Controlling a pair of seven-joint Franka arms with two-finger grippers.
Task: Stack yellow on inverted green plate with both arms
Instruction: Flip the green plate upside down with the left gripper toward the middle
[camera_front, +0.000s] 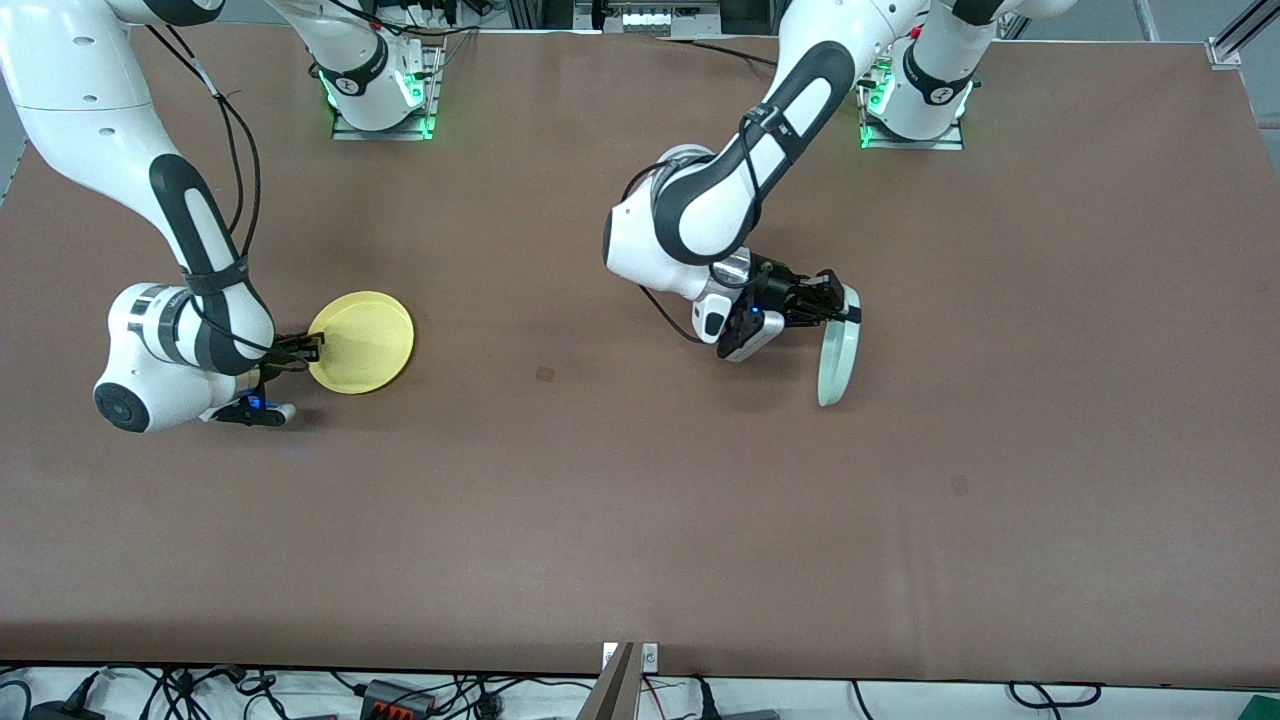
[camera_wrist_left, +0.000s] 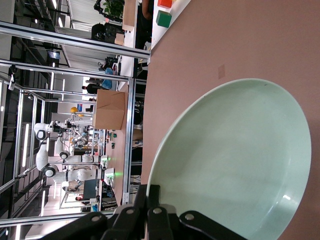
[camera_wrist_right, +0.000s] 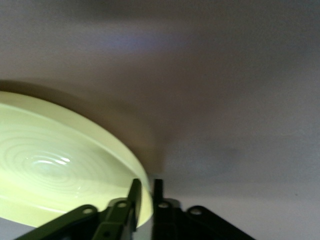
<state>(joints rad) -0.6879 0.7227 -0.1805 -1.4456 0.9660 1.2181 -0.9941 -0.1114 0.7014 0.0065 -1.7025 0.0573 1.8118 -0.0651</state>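
Brown bench (camera_front: 640, 520), two plates, two arms. Landmark: small dark mark (camera_front: 545, 374) on the bench, roughly midway between the plates. Item 1, green plate (camera_front: 838, 345): held up on edge, near vertical, over the bench toward the left arm's end from the mark; whether its lower rim meets the bench cannot be told. The left wrist view shows its hollow face (camera_wrist_left: 240, 160) toward that camera. Item 2, left tool (camera_front: 838, 300): narrow, fingers pinched on the green plate's upper rim, one finger on each face; seen at the rim in its own wrist view (camera_wrist_left: 150, 192). The left arm reaches from its base down over the bench to this point. Item 3, yellow plate (camera_front: 362, 342): hollow side up, toward the right arm's end from the mark, well apart from the green plate; appears to lie on the bench. Item 4, right tool (camera_front: 305, 348): low at the yellow plate's rim on the side away from the mark, fingers narrow, one inside the rim and one outside (camera_wrist_right: 145, 192), closing on that rim.
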